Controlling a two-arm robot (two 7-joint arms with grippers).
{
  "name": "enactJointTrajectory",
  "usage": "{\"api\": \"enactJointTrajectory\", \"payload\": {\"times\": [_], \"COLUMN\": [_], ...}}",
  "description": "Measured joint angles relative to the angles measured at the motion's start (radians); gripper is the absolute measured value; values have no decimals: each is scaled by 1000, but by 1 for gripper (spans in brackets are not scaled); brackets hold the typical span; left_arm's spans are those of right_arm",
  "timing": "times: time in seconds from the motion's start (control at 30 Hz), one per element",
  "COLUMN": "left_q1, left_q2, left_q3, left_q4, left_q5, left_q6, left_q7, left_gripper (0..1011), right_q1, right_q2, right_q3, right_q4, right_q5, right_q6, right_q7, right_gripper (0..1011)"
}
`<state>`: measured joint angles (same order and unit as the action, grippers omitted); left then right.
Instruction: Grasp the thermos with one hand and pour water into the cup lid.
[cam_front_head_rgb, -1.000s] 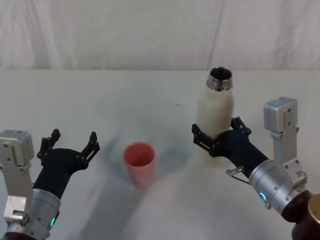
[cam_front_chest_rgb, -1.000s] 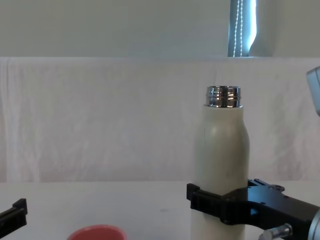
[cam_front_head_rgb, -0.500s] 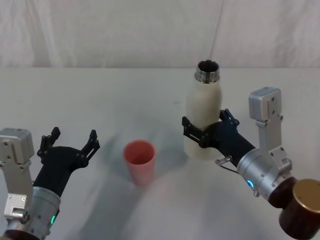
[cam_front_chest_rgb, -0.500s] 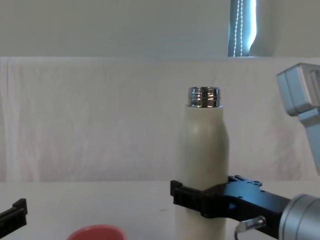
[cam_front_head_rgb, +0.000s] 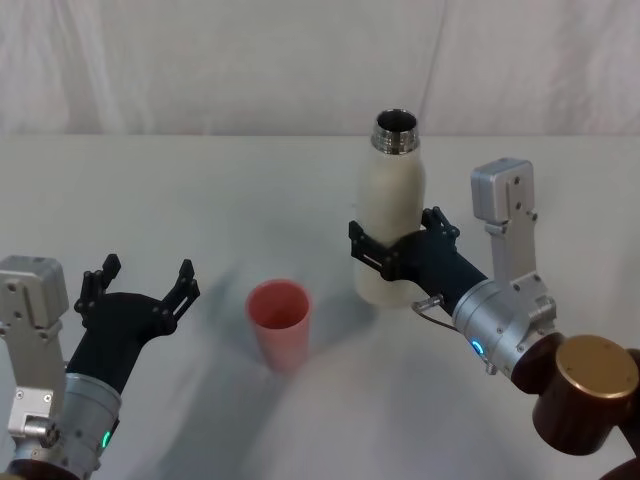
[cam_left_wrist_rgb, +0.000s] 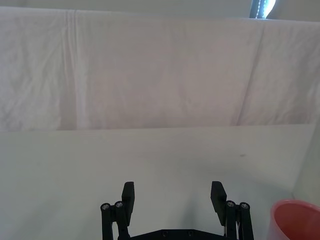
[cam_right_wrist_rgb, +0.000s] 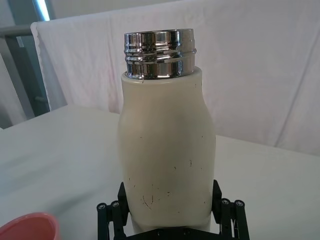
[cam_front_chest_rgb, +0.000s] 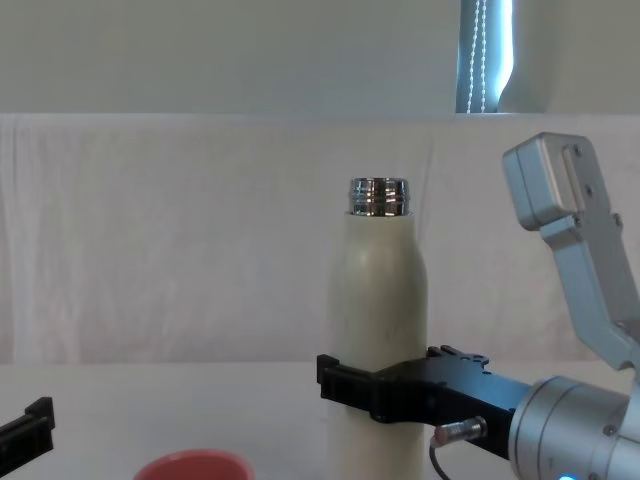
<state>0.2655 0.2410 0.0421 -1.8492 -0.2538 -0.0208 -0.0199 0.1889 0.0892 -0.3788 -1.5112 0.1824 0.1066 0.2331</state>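
Thermos held upright by the right gripper

The right gripper (cam_front_head_rgb: 392, 258) is reached forward and closed around the lower body of the thermos (cam_front_head_rgb: 392, 215) (chrome neck uppermost). The cup lid is seen on the bench (cam_front_head_rgb: 200, 190) to that gripper's left, between it and the left gripper (cam_front_head_rgb: 140, 289), which is held low with fingers spread, empty.

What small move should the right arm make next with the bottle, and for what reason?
Probably carry the thermos a little further toward the cup lid, then begin to tilt it. The right gripper is shut around its body, the bottle is upright, and its open chrome neck is not yet above the cup lid. The left gripper waits open to the cup lid's left.
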Motion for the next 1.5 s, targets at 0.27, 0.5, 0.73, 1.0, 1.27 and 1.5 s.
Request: {"api": "enactJointTrajectory", "payload": {"times": [0.27,0.5,0.73,1.0,1.27,1.5], "left_q1": [0,0,0,0,0,0], "left_q2": [0,0,0,0,0,0], "left_q3": [0,0,0,0,0,0], "left_q4": [0,0,0,0,0,0], "left_q5": [0,0,0,0,0,0], "left_q6": [0,0,0,0,0,0], "left_q7": [0,0,0,0,0,0], "left_gripper": [1001,1001,1001,1001,1001,1001], "right_q1": [24,45,69,92,100,105], "right_q2": [-13,-26,-44,-61,-69,-71], "right_q3": [-9,-19,-19,-13,-5,-5], "right_q4": [29,56,100,159,186,197], "right_q5": [-8,-22,-20,-16,-11,-11], "right_q6": [2,-3,-12,-36,-51,-57], "right_q7": [-9,-15,-13,-14,-14,-14], "right_gripper": [955,956,956,955,956,955]}}
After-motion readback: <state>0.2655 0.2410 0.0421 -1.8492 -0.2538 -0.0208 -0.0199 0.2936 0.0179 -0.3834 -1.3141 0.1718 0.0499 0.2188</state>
